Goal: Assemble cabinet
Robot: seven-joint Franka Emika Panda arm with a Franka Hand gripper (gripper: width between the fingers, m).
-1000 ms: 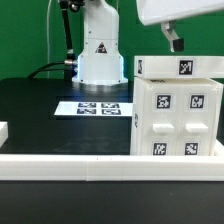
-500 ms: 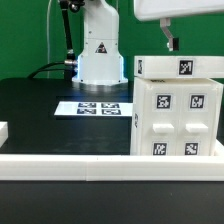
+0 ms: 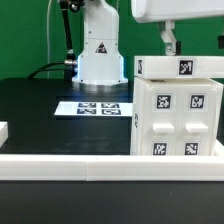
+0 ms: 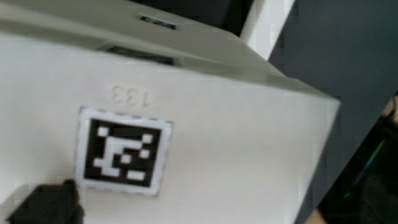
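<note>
Cabinet [image 3: 177, 106] stands at the worktop [image 3: 40, 110] front rail, exterior view's right. Gripper [image 3: 170, 42] just above its top rear edge; jaws fully open.

bright even light (wrist view blurred, soft).

Thing: the cabinet [image 3: 177, 107], a big white box
Pose: standing up straight
Place: on the black surface [image 3: 40, 110], at about 3 o'clock in the exterior view
Front: four small squares with black-and-white tags
Top: flat, white, one tag
</note>
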